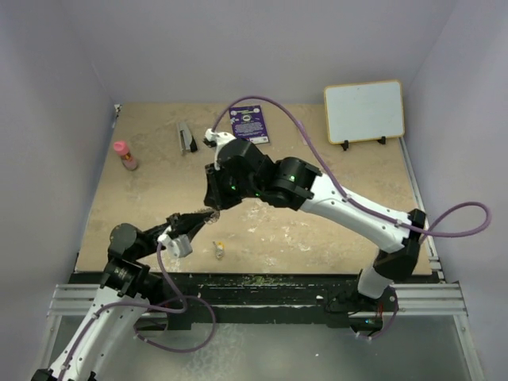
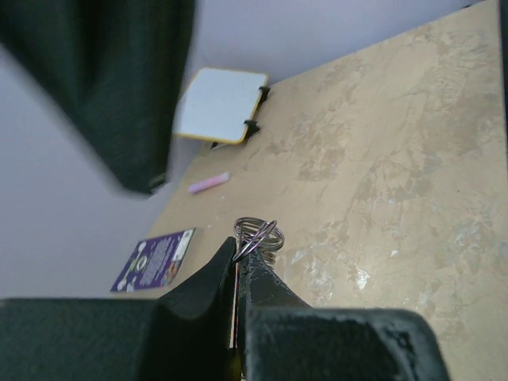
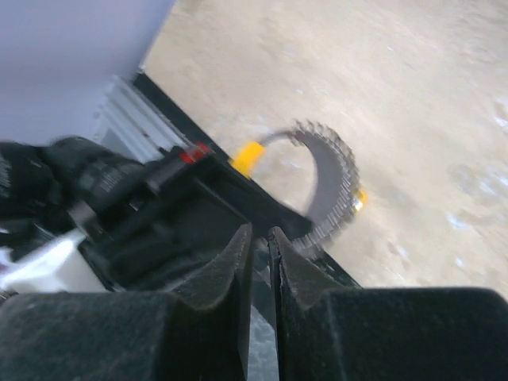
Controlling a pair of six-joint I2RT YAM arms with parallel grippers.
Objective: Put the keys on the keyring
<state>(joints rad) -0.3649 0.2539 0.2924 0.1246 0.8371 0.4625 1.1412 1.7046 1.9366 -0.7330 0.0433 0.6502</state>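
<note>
My left gripper [image 1: 205,217] [image 2: 240,255] is shut on the keyring [image 2: 255,236], a coiled silvery loop standing up from its fingertips above the table. In the right wrist view the keyring [image 3: 329,186] is a blurred arc with a yellow key head [image 3: 248,156] against its left end. My right gripper [image 1: 214,202] [image 3: 260,232] hangs just above the left gripper. Its jaws are a narrow gap apart with nothing between them. One key [image 1: 220,250] with a yellow head lies loose on the table near the front edge. A small yellow spot [image 3: 359,200] also shows beside the ring.
A grey-and-black tool [image 1: 186,137], a purple card [image 1: 250,125] [image 2: 155,259] and a small whiteboard [image 1: 363,111] [image 2: 220,105] stand at the back. A pink-capped bottle [image 1: 123,155] is at the left. A pink marker [image 2: 208,183] lies near the whiteboard.
</note>
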